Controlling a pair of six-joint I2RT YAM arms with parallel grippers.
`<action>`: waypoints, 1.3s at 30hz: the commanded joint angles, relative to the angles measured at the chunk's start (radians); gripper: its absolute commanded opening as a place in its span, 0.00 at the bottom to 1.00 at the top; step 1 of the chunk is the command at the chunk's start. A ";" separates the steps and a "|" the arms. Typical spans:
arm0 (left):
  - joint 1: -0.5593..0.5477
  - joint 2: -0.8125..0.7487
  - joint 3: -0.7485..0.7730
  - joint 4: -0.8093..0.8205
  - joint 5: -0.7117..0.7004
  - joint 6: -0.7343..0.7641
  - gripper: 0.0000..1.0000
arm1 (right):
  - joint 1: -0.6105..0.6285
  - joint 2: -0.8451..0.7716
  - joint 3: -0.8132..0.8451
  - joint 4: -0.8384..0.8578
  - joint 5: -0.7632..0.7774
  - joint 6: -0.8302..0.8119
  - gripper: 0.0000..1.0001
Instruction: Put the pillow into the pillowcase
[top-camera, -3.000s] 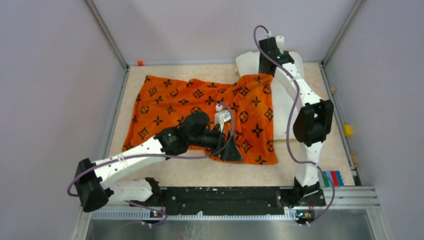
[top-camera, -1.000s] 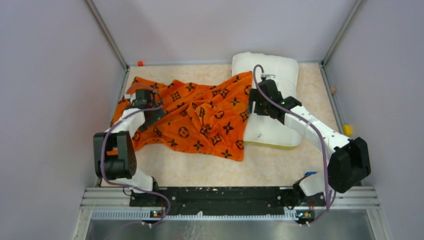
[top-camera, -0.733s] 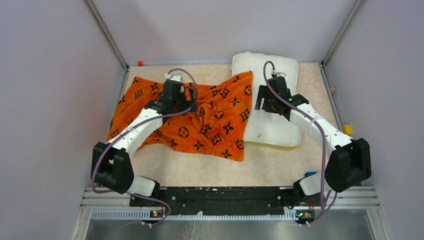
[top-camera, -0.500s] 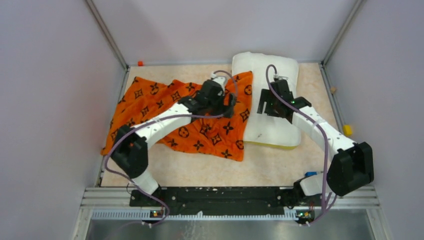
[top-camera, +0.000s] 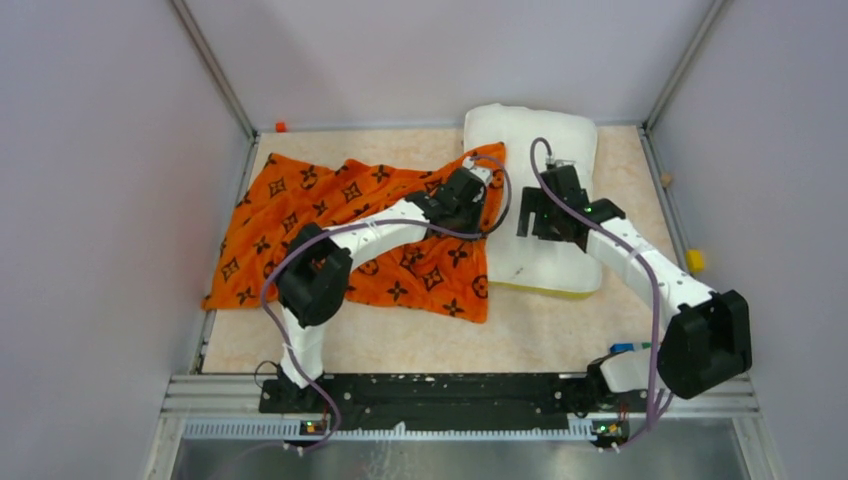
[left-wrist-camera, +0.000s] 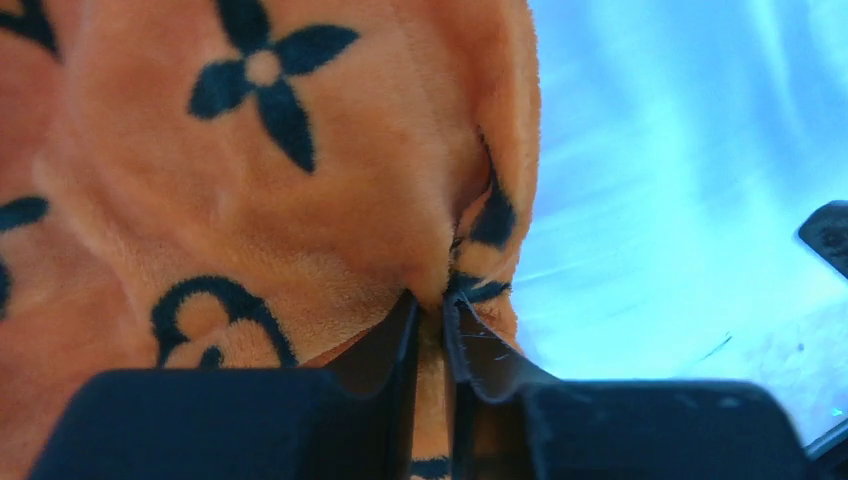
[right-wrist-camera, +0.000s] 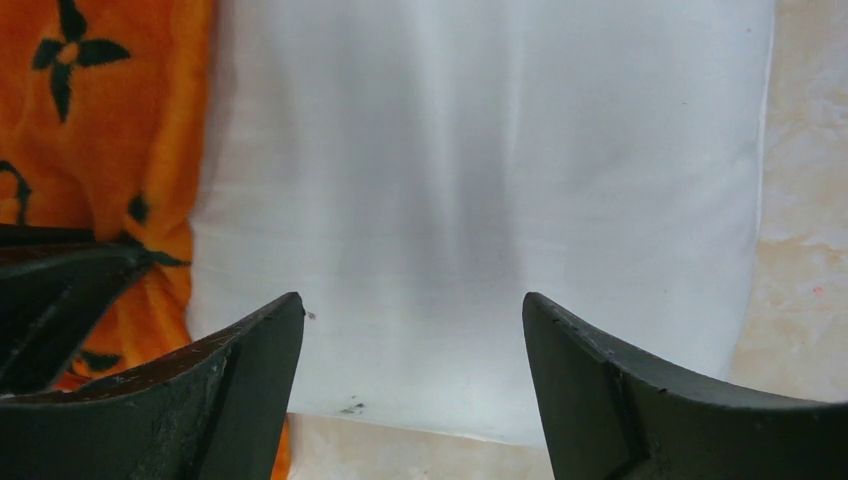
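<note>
The orange pillowcase with black motifs lies spread over the left and middle of the table, its right edge lapping the pillow. The white pillow lies at the back right, a yellow trim along its near edge. My left gripper reaches across the pillowcase to that right edge. In the left wrist view its jaws are shut on a fold of the pillowcase, the pillow just beyond. My right gripper hovers over the pillow, open; the right wrist view shows the pillow between its spread fingers.
The table is fenced by a metal frame and grey walls. A small yellow block sits past the right rail and a small orange one at the back left corner. Bare table lies between the cloth and the arm bases.
My left arm swept from the pillowcase's left end across to its right edge and closed on the fabric there. My right gripper shifted slightly right over the pillow and stayed open.
</note>
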 joint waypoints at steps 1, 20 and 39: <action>0.067 -0.063 0.000 -0.008 -0.047 -0.033 0.07 | 0.054 0.075 0.029 0.030 0.005 -0.085 0.81; 0.339 -0.230 -0.275 0.071 0.229 -0.005 0.00 | -0.104 0.176 0.064 0.093 -0.225 0.027 0.00; 0.075 0.004 -0.180 0.286 0.498 -0.170 0.16 | -0.152 -0.078 0.545 0.034 -0.411 0.241 0.00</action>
